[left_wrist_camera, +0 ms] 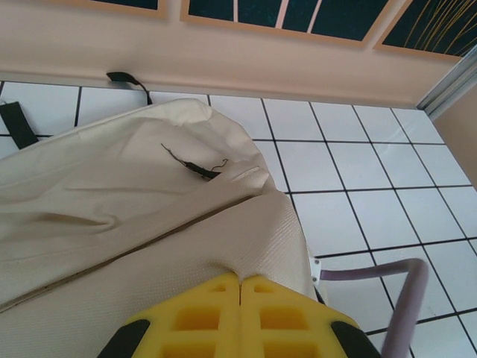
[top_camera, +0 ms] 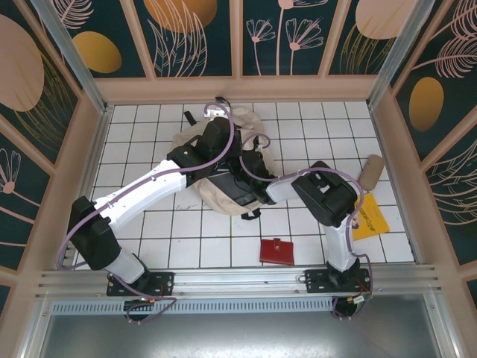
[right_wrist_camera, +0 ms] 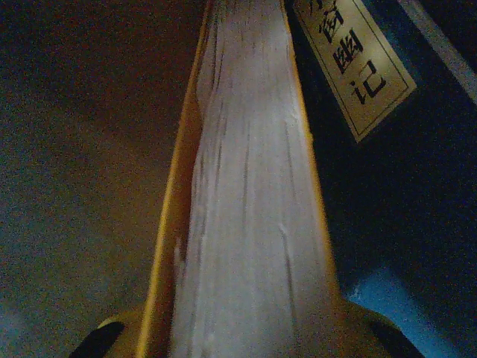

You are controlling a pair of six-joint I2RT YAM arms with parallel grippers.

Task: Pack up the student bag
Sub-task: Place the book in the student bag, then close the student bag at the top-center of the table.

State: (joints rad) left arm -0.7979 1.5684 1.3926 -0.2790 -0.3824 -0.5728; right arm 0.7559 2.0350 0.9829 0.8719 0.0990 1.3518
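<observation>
The student bag point(top_camera: 195, 138) is a big cream fabric pack lying mid-table, with black straps toward the far wall. My left gripper point(left_wrist_camera: 240, 280) is shut, its yellow fingers pinching a fold of the bag's edge point(left_wrist_camera: 253, 239); seen from above, the left gripper point(top_camera: 222, 165) sits under its own arm. My right gripper point(right_wrist_camera: 246, 332) reaches into the dark inside of the bag, shut on a yellow-covered book point(right_wrist_camera: 246, 186) held page-edge up. A blue book point(right_wrist_camera: 358, 67) with a printed label lies beside it. From above, the right gripper point(top_camera: 244, 188) is at the bag's mouth.
A red wallet point(top_camera: 276, 250) lies near the front edge. A yellow booklet point(top_camera: 370, 216) and a tan cylindrical pouch point(top_camera: 370, 171) lie at the right, beside the right arm's elbow. Wooden walls point(top_camera: 238, 88) close in the tiled table on three sides.
</observation>
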